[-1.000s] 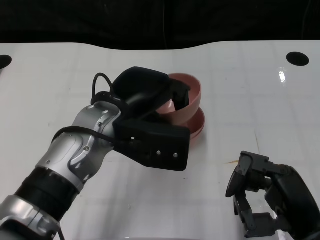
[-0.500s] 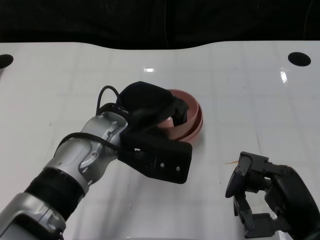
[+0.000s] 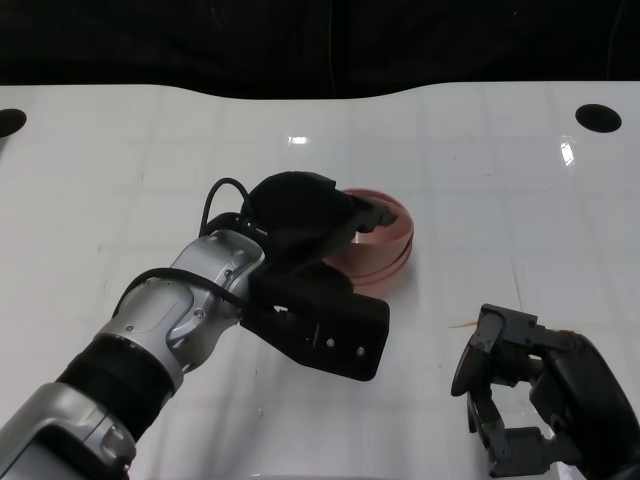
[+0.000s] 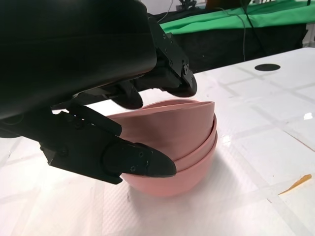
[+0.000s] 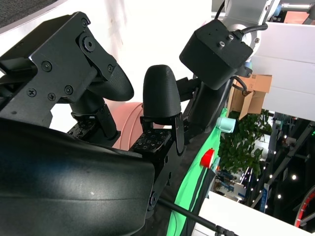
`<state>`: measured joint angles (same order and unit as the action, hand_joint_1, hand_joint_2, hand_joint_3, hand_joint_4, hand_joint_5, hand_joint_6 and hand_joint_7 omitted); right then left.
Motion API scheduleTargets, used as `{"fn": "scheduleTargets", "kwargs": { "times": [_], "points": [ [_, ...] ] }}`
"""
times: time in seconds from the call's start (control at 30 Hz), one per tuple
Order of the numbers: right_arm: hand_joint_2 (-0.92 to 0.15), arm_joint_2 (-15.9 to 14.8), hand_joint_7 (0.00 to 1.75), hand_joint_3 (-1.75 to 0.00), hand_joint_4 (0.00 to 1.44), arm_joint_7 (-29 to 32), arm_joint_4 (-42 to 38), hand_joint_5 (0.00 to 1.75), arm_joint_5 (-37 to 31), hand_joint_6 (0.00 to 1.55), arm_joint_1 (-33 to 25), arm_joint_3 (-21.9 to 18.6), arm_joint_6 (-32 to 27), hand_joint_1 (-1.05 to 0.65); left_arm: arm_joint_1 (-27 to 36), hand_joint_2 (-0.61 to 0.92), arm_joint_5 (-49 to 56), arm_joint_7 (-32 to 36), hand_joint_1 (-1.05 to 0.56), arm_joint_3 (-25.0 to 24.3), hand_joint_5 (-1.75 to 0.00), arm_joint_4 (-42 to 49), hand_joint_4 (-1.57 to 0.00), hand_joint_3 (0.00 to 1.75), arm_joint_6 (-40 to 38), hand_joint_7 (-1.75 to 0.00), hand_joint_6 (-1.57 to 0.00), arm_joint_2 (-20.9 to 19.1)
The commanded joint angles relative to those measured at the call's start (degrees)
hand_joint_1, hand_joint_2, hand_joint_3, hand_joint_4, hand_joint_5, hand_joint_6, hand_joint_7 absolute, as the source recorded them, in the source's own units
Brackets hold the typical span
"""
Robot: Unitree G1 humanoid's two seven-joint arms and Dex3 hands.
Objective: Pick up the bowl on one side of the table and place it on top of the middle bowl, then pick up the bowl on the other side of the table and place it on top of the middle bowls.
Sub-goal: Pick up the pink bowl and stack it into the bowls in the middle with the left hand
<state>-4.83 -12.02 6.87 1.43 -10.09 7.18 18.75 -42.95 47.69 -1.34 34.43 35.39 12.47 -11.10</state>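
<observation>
White table (image 3: 480, 150), dark round holes (image 3: 598, 117), green cloth (image 4: 236, 17)

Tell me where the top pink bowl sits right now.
In the head view the top pink bowl sits near the table's middle, nested on the pink bowls beneath, with the left hand opening over its near-left rim.

Bowl stack (image 3: 378, 240) sits mid-frame on the bench (image 3: 500, 170), bowls nested one in another. Left robot hand (image 3: 320, 225) lies over the stack's left side. Right robot hand (image 3: 520, 390) at lower right, well apart. Bench holes: upper right (image 3: 598, 117), upper left edge (image 3: 8, 122).
</observation>
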Motion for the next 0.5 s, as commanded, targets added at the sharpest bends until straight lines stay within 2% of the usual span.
{"fn": "scheduleTargets", "kwargs": {
  "times": [0.03, 0.3, 0.5],
  "points": [
    [-0.34, -0.3, 1.59, -1.53, 0.89, 0.1, 0.8, 1.75, 0.0, 0.78, -0.1, -0.3, 0.0, -0.01, -1.0, 0.92, 0.9, 0.7, -0.61, 0.4, -0.26, 0.2, -0.17, 0.28, 0.2, 0.0, -0.29, -0.9],
    [-0.34, -0.2, 1.59, -1.53, 0.9, 0.1, 0.3, 1.75, 0.2, 0.78, 0.3, -0.5, 0.4, -0.01, 1.0, 0.92, 0.8, -1.5, -0.73, 0.5, -0.26, -2.4, -0.02, 0.35, 0.4, 0.0, -0.19, -3.0],
    [-0.34, -0.1, 1.58, -1.52, 0.91, 0.4, 0.4, 1.75, -0.1, 0.78, 0.3, -0.6, 0.2, -0.02, 4.0, 0.92, 0.2, -4.4, -0.79, 0.2, -0.23, -6.0, 0.0, 0.44, 0.4, 0.0, -0.11, -5.2]
  ]
}}
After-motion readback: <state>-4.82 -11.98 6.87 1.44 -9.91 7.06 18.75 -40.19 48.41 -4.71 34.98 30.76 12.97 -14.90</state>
